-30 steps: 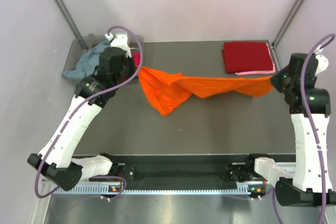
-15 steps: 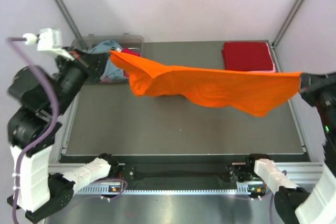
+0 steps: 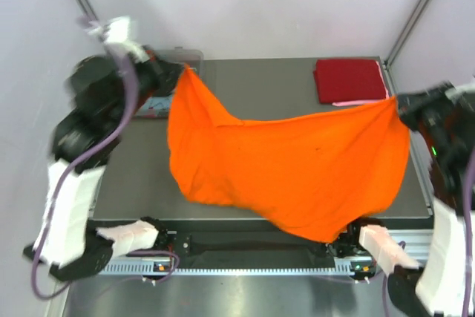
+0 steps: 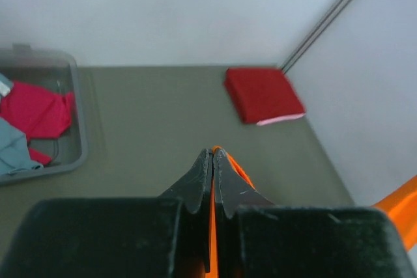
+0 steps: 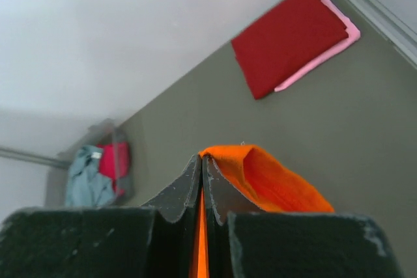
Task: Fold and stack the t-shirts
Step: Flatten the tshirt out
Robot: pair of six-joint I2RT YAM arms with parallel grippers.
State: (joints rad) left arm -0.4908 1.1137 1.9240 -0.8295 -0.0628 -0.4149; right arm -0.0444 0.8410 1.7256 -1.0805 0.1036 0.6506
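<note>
Hanging lower now, orange tee (image 3: 297, 161), seemingly wider

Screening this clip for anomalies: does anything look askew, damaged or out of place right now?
Nothing is damaged or spilled. The orange t-shirt, pinched by the left gripper and the right gripper, hangs unevenly between them. In the far stack, the pink tee peeks out under the dark red tee, slightly misaligned.
</note>
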